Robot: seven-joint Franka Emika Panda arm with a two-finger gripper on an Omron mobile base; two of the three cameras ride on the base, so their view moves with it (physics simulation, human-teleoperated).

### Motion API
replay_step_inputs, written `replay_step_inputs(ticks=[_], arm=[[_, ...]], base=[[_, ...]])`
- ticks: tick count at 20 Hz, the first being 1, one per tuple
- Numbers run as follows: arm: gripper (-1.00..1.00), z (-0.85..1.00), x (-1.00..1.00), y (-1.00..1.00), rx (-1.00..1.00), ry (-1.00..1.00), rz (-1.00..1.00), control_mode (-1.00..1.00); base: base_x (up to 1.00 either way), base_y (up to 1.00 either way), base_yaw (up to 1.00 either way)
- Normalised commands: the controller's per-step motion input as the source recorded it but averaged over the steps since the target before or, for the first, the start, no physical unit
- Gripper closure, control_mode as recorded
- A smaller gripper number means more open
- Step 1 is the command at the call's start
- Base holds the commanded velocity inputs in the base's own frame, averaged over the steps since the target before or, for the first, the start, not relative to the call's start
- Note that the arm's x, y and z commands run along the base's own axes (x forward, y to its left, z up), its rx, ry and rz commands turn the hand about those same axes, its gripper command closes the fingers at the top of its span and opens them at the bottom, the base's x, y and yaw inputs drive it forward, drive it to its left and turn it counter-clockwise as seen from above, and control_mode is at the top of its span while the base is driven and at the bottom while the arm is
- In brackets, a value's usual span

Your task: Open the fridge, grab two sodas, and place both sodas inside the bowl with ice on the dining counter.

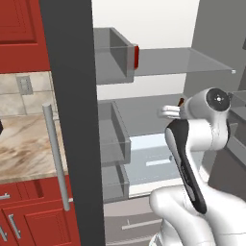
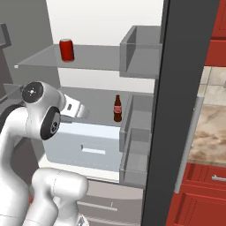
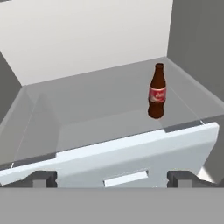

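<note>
The fridge (image 2: 106,26) was seen with its doors swung open, the white back wall and grey glass shelves exposed. One dark door edge (image 1: 72,120) with a vertical bar handle (image 1: 56,156) stood at the left of the left base view, and the other door (image 2: 176,110) at the right of the right base view, each carrying grey door bins (image 2: 139,50).

One red soda can (image 2: 66,49) was seen upright on the upper shelf (image 2: 88,57), near the shelf's left end in the right base view. In the left base view only a red sliver of a can (image 1: 136,55) was visible beside a door bin, and whether it was the same can could not be told. A second can could not be made out.

On the shelf below, a brown bottle (image 3: 157,91) with a red label stood upright, toward the right side in the hand view, behind a pale drawer front (image 3: 131,153). The same bottle (image 2: 117,108) was seen near the right door bins in the right base view.

The gripper (image 3: 113,177) was held with its fingers (image 3: 43,178) spread wide apart and nothing between them, in front of the drawer front and well short of the bottle. The arm (image 1: 202,134) was reached into the fridge at the height of the lower shelf. Red cabinets (image 1: 29,221) and a marbled countertop (image 1: 24,149) were seen beside the fridge.
</note>
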Motion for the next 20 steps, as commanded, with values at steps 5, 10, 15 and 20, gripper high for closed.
replay_step_inputs(ticks=[5, 10, 15, 20], arm=[[-1.00, -0.37, 0.30, -0.29, -0.01, -0.19, 0.00, -1.00], [-1.00, -0.42, 0.15, -0.30, -0.08, -0.25, 0.00, -1.00], [-1.00, -0.11, 0.24, -0.10, -0.08, -0.19, -0.03, -1.00], [-1.00, 0.16, 0.34, -0.22, -0.09, 0.00, -0.07, -1.00]], base=[[0.00, 0.00, 0.00], [0.00, 0.00, 0.00], [0.00, 0.00, 0.00], [0.00, 0.00, 0.00]])
